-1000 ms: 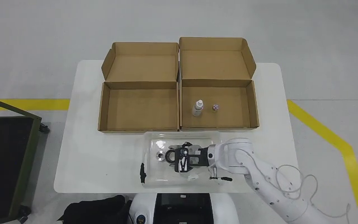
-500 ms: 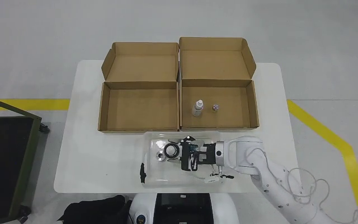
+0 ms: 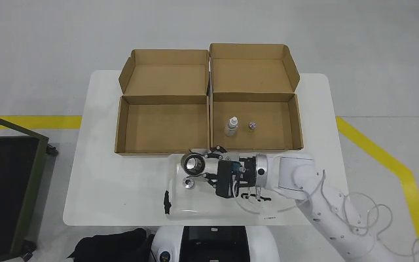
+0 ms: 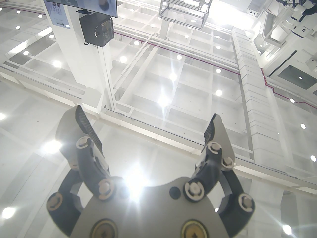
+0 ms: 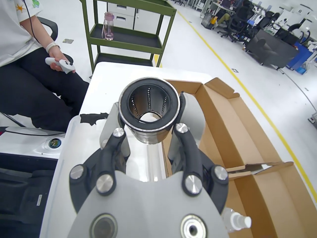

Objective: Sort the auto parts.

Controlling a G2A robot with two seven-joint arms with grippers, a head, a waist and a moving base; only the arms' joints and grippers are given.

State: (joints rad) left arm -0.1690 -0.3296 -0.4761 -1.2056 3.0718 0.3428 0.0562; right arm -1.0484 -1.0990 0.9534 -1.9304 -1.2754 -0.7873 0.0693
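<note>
Top view, tabletop [image 3: 105,164]: white, with two open cardboard boxes side by side at its 12 o'clock half and a clear tray [image 3: 171,208] at its 6 o'clock edge.
Top view, right end effector [image 3: 198,166]: reaches in from 3 o'clock across the tray, clamped on a bearing [image 3: 194,164], a dark-rimmed metal sleeve.
Top view, bearing: over the tray's 11 o'clock corner, close to the near wall of the left box [image 3: 162,126].
Top view, tray contents: a round part [image 3: 188,183] at 6 o'clock from the bearing, and a black piece [image 3: 167,200] at the tray's 8 o'clock edge.
Top view, right box [image 3: 275,128]: a spray bottle [image 3: 232,125] stands near its 9 o'clock wall, with a small part [image 3: 253,124] just at the bottle's 3 o'clock.
Left wrist view, left end effector [image 4: 146,115]: points up at the ceiling, fingers spread wide, nothing between them.
Right wrist view, right end effector [image 5: 148,115]: both fingers press the sides of the bearing [image 5: 158,126], whose open bore faces the camera.
Right wrist view, surroundings: the tray [image 5: 71,130] lies under the bearing, the left box [image 5: 223,125] is beside it, and the spray bottle [image 5: 235,221] is close to the wrist.
</note>
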